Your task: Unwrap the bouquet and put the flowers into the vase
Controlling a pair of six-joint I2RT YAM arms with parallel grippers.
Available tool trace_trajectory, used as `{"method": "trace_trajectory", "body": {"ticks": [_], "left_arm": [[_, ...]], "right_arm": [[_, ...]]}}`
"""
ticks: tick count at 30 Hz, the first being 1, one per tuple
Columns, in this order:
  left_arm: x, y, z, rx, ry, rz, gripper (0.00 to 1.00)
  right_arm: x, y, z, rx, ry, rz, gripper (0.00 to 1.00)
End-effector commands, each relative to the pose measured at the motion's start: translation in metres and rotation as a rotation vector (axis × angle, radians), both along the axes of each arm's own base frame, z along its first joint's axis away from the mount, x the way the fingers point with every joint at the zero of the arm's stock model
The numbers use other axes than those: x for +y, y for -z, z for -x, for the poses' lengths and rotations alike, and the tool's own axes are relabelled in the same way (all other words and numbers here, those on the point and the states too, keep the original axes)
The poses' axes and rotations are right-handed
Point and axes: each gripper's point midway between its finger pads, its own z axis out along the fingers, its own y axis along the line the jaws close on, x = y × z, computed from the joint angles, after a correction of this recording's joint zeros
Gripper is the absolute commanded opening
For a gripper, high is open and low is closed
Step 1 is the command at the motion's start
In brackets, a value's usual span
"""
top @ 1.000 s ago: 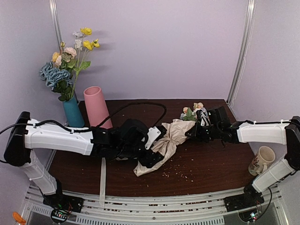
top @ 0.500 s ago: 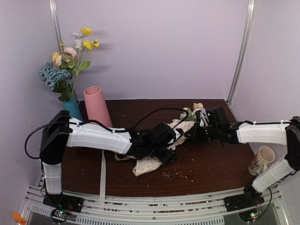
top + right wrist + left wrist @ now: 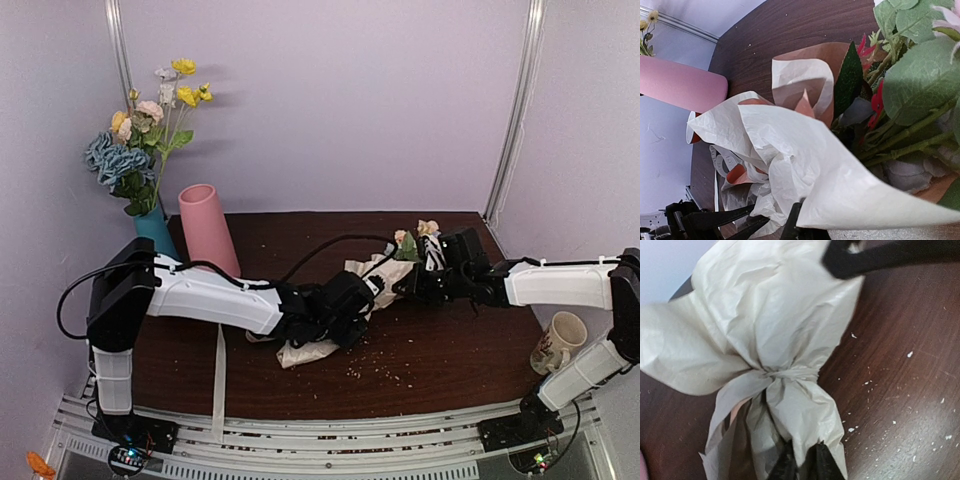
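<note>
Left arm stretched right across table centre, left gripper (image 3: 801,464) pinched on bouquet (image 3: 372,270); right arm reaching left, right gripper (image 3: 408,286) clamped on it.

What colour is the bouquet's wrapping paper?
Pale cream-beige, plain and crinkled; the paper shows best in the left wrist view.

I am seeing soft, even light falling from overhead in the top view, leaving only faint shadows on the table (image 3: 450,350) beneath the arms. Just above the left gripper (image 3: 802,466) the paper of the bouquet (image 3: 770,330) is smearing slightly, and the wood to its right is catching a pale sheen. Up and right of the right gripper (image 3: 797,229) the leaves (image 3: 925,75) are blurring.
</note>
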Motion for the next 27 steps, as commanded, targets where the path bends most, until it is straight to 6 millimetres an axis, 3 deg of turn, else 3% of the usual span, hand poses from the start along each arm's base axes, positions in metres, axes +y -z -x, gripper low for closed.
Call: {"method": "trace_trajectory", "body": {"ticks": [1,9,14,21,24,27], "left_arm": [[0.009,-0.001,-0.006,-0.052,-0.04,0.009,0.03],[0.024,-0.014,0.0,-0.044,-0.036,0.084,0.0],[0.049,-0.006,0.01,0.009,-0.01,0.134,0.0],[0.07,0.0,0.011,0.045,-0.009,0.16,0.0],[0.069,0.003,0.012,0.053,-0.002,0.163,0.0],[0.063,0.005,0.013,0.063,0.015,0.178,0.0]], "right_arm": [[0.0,-0.015,-0.001,-0.042,-0.001,-0.006,0.0],[-0.018,0.0,-0.01,-0.038,0.058,0.047,0.0],[-0.044,0.032,-0.017,0.007,0.113,0.118,0.0],[-0.04,0.079,-0.007,0.109,0.082,0.124,0.0],[-0.037,0.085,-0.003,0.124,0.06,0.109,0.0],[-0.028,0.077,0.0,0.104,0.002,0.08,0.0]]}}
